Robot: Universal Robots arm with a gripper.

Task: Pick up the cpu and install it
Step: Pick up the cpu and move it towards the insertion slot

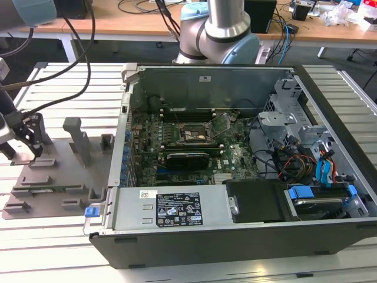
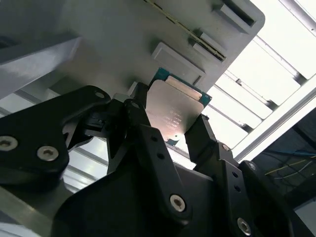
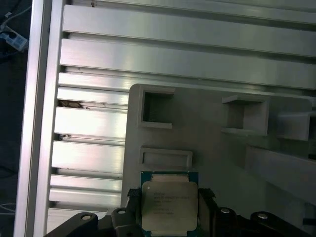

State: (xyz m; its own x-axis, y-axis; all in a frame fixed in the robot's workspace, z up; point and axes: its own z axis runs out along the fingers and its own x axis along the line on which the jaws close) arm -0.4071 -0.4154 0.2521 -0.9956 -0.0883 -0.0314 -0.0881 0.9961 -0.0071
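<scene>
**Chip pinched at the tray's corner, case waiting**

At the exterior view's left, the gripper point(image 1: 26, 147) hangs over the far corner of the grey fixture tray point(image 1: 59, 177), a matte moulded plate of shallow pockets and upright posts. The tray lies on the ribbed aluminium table point(image 1: 53, 82).

In the second wrist view, the black fingers point(image 2: 139, 116) are clamped on opposite edges of the cpu point(image 2: 175, 111). That edge grip likely spares the lid and the contacts underneath. The first wrist view shows the cpu point(image 3: 169, 205) squarely: a flat square with a dull silver lid on a green rim. It sits clear of the tray.

Further right, the computer case point(image 1: 235, 236) lies open-sided, mostly sheet metal. Its green motherboard point(image 1: 235, 156) faces up, and the socket point(image 1: 197, 134) appears uncovered, well apart from the chip.
</scene>
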